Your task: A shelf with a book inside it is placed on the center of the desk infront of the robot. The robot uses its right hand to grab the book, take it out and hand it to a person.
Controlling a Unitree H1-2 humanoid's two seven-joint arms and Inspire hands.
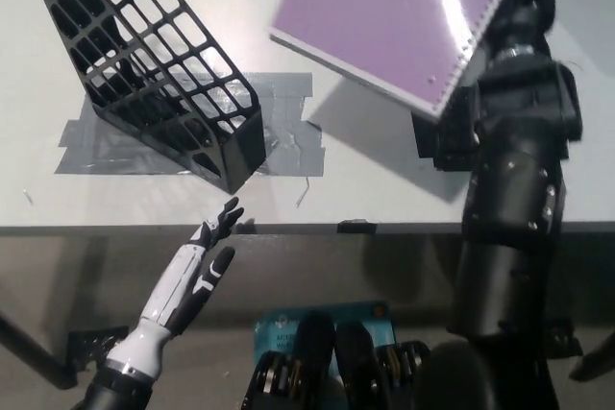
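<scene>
Aloft, purple book [394, 21] tilted, spiral edge rightward, robot hand grip unseen

Purple spiral-bound book [389, 21] tilted in the air—clear of the empty black lattice shelf [144, 64].

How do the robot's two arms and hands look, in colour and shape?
The left hand is slim: white shell panels over black parts, with black fingers. The right arm is all glossy black, thick and built of rounded segments, with a thin silver ring near its wrist. Its hand is not clearly visible.
</scene>
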